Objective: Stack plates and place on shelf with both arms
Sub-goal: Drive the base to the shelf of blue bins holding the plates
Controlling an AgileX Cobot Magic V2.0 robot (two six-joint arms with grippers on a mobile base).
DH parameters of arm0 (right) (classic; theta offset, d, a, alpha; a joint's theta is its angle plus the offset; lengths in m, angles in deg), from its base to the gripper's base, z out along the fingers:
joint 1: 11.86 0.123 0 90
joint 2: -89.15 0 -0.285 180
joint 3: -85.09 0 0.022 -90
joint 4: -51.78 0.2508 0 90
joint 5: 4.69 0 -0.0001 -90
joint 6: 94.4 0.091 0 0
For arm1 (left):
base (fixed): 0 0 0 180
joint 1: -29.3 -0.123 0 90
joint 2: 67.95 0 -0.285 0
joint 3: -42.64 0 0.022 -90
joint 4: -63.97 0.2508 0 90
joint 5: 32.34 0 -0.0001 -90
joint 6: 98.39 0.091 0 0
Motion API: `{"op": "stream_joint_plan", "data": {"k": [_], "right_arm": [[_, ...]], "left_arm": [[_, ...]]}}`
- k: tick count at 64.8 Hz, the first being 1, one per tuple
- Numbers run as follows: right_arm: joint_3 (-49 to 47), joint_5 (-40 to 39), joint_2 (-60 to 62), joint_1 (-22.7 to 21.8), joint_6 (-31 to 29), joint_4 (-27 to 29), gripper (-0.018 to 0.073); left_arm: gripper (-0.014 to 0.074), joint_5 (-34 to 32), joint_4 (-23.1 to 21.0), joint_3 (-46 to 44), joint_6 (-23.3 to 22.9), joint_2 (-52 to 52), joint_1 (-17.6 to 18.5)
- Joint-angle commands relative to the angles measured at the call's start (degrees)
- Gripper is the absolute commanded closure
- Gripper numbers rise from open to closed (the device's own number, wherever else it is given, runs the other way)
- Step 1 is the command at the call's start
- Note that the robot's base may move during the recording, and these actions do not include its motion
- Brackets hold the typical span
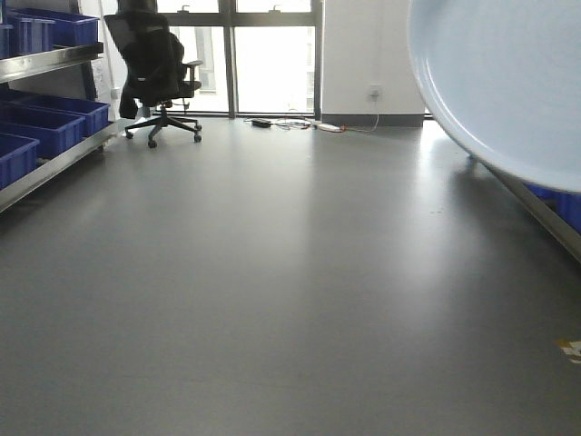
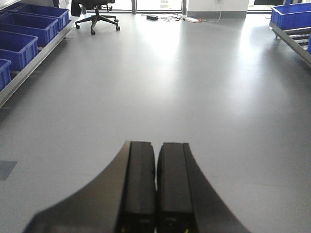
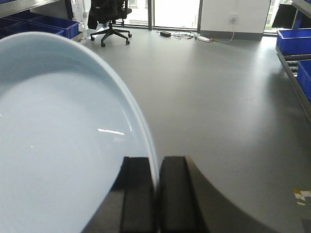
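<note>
Item 1. right hand (image 3: 156,194): two black fingers (image 3: 137,194) pinched the rim of a pale-blue plate (image 3: 63,145) between them. The plate was tilted, its hollow face turned towards the wrist view, and it spread left of the hand and ran off the picture's edge. In the front view it filled the upper right corner, held in the air above the floor. I could not tell whether a second plate lay against it.

Item 2. left hand (image 2: 156,189): black fingers pressed together, gripping nothing, pointing out over the grey floor (image 2: 194,97).

Item 3. shelf (image 1: 50,62): steel racking along the left side of the room, well apart from the plate. It carried blue crates (image 1: 50,123) on two tiers. More racking (image 2: 291,36) with a blue crate stood at the right side.

Item 4. black office chair (image 1: 159,68): on castors, by the windows at the far end.

Item 5. cables (image 1: 300,123): loose on the floor near the far wall.
</note>
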Motion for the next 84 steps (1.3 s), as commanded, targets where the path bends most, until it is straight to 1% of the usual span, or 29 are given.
{"op": "stream_joint_plan", "data": {"k": [1,41,84], "right_arm": [[-1.8,-5.7,0.0,-0.3,-0.1,0.3,0.0503],[-1.8,-5.7,0.0,-0.3,-0.1,0.3,0.0503],[-1.8,-5.7,0.0,-0.3,-0.1,0.3,0.0503]], "left_arm": [[0.0514,-4.6,-0.4,-1.7,-0.2,0.0,0.0],[0.0514,-4.6,-0.4,-1.7,-0.2,0.2,0.0],[0.0514,-4.6,-0.4,-1.7,-0.2,3.4,0.0]]}}
